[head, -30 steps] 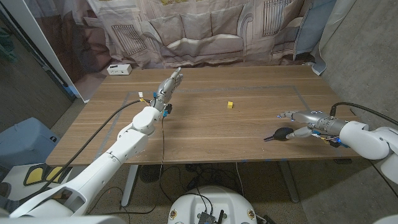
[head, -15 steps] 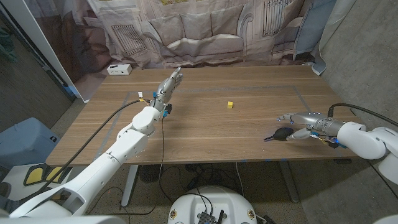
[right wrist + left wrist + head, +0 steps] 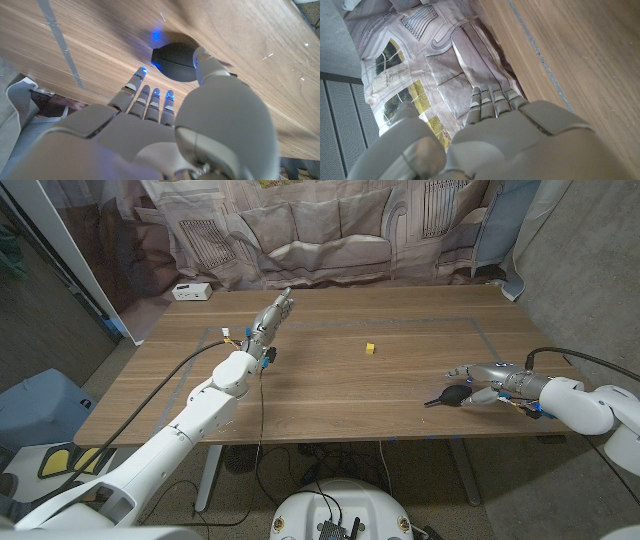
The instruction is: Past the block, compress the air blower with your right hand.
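The black air blower point(image 3: 452, 395) lies near the table's front right edge, its nozzle pointing toward the robot's left. My right hand point(image 3: 484, 383) hovers just beside its bulb with fingers spread and nothing in its grasp. In the right wrist view the thumb point(image 3: 208, 66) reaches to the edge of the dark bulb point(image 3: 174, 63), while the other fingers point(image 3: 150, 97) stay apart from it. A small yellow block point(image 3: 370, 348) sits mid-table, farther back. My left hand point(image 3: 272, 316) is stretched out with straight fingers over the far left of the table, holding nothing.
A white box point(image 3: 192, 291) stands at the table's back left corner. Grey tape lines point(image 3: 420, 321) mark a rectangle on the wood. A patterned curtain point(image 3: 330, 230) hangs behind the table. The front edge point(image 3: 440, 436) lies close to the blower.
My right hand has crept a little toward the blower, its thumb now at the bulb. The left arm, block and blower have stayed put.
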You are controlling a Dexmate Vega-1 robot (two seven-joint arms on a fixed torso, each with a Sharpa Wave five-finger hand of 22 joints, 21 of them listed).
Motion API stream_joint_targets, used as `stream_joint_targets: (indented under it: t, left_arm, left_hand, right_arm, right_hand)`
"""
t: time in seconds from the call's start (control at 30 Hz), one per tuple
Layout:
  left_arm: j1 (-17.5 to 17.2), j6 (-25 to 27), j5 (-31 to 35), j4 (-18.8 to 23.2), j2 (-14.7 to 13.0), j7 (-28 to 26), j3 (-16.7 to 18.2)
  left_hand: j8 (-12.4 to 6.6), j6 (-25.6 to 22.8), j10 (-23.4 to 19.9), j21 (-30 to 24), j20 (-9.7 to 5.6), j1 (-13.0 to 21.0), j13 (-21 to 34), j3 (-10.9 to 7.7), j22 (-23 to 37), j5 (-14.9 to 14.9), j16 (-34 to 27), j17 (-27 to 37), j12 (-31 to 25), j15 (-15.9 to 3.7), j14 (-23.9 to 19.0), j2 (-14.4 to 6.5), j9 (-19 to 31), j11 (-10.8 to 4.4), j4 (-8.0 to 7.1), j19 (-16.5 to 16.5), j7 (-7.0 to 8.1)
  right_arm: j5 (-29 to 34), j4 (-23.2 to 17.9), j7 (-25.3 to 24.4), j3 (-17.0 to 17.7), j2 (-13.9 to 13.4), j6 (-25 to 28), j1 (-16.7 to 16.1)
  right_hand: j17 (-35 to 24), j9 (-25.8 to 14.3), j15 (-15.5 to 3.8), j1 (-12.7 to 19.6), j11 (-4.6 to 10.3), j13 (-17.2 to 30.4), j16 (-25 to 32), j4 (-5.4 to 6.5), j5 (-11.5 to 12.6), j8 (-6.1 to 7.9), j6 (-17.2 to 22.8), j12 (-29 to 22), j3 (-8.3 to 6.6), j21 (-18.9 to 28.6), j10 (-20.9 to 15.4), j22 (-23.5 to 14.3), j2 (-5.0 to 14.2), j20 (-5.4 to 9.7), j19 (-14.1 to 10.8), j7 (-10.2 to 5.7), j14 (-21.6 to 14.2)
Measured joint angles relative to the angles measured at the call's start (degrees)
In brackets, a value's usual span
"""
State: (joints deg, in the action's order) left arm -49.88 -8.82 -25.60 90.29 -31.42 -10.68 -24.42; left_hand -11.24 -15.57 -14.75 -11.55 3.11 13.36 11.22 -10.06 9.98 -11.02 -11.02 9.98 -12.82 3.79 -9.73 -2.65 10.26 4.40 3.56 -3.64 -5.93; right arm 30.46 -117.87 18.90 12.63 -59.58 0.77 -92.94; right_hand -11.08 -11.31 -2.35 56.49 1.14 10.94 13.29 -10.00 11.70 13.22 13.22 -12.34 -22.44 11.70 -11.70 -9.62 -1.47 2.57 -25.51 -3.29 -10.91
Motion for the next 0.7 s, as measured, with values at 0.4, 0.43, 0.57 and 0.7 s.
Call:
stream_joint_targets:
  t: [0.4, 0.43, 0.57, 0.7]
  left_arm:
    - [0.18, 0.00, -0.19, -0.60, 0.33, 0.05, -0.03]
    - [0.31, 0.00, -0.20, -0.80, 0.44, 0.06, -0.07]
    - [0.36, 0.00, -0.23, -0.91, 0.48, 0.07, -0.10]
    - [0.43, 0.00, -0.28, -0.96, 0.50, 0.08, -0.12]
  left_hand:
    - [0.00, 0.00, 0.00, 0.00, -0.01, 0.01, 0.13, -0.01, 0.00, 0.00, 0.00, 0.00, 0.00, 0.00, 0.00, -0.01, 0.00, 0.00, 0.01, 0.00, 0.00]
    - [0.00, 0.00, 0.00, 0.00, -0.01, 0.03, 0.13, -0.17, 0.00, 0.00, 0.00, 0.00, 0.00, 0.00, 0.00, -0.03, 0.00, 0.00, 0.17, 0.01, 0.00]
    - [0.00, 0.01, 0.00, 0.00, -0.04, 0.30, 0.13, -0.23, 0.00, 0.00, 0.00, 0.00, 0.00, 0.00, 0.01, -0.30, 0.00, 0.00, 0.23, 0.04, 0.00]
    - [0.00, 0.01, 0.01, 0.00, -0.04, 0.30, 0.13, -0.23, 0.00, 0.00, 0.00, 0.00, 0.00, 0.00, 0.01, -0.30, 0.00, 0.00, 0.23, 0.04, 0.00]
  right_arm:
    - [-2.23, 1.17, -0.72, -1.94, -2.20, 0.53, 1.16]
    - [-3.14, 1.26, -1.06, -2.15, -2.47, 0.58, 1.25]
    - [-3.73, 1.49, -1.40, -2.77, -3.18, 0.58, 1.53]
    - [-4.47, 1.71, -1.97, -3.42, -3.90, 0.58, 1.79]
  right_hand:
    - [0.00, 0.00, 0.08, 0.69, 0.40, 0.00, 0.51, 0.30, 0.00, 0.00, 0.83, -0.01, 0.30, 0.49, -2.25, 0.00, 0.28, 0.19, -2.24, -0.42, -2.34]
    - [0.00, 0.00, 0.01, 0.69, 0.49, 0.00, 0.51, 0.30, 0.00, 0.00, 0.92, -0.01, 0.30, 0.49, -2.34, 0.00, 0.28, 0.05, -2.37, -0.51, -2.41]
    - [0.00, 0.00, 0.30, 0.71, 0.72, 0.00, 0.73, 0.30, -0.35, 0.00, 1.57, -0.01, 0.30, 0.49, -2.56, 0.00, 0.27, 0.19, -2.86, -0.70, -2.72]
    - [-0.27, 0.00, 0.30, 1.14, 0.69, 0.00, 0.73, 0.53, -0.35, 0.60, 3.17, -0.48, 0.53, 0.49, -4.03, 0.00, 0.28, 0.19, -2.86, -0.93, -2.72]
